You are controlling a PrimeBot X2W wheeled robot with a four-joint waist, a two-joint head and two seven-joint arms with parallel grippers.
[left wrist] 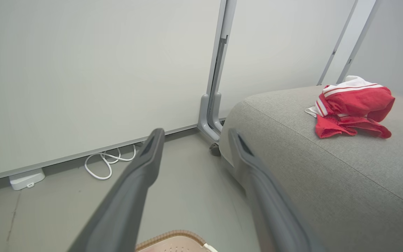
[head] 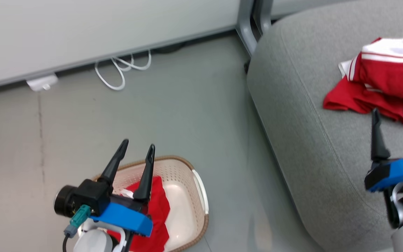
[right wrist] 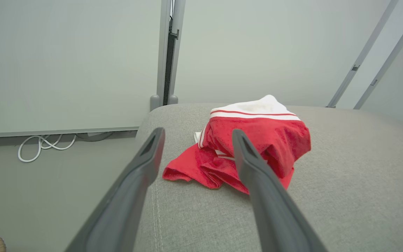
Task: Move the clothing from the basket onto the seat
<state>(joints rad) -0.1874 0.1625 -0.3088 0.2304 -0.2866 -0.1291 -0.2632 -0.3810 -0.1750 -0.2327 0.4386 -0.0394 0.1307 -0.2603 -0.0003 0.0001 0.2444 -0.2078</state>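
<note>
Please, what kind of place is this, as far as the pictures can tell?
Probably an office or lab room: pale partition panels on grey metal posts, a smooth grey floor with a loose white cable, and one grey upholstered seat.

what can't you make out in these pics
Head view: red clothes in the basket, partly hidden by the left gripper, jaws and mount; piece count unclear.
Head view: basket's near end, cut off by the bottom edge.
Head view: pile on the seat, cut off by the right edge.
</note>
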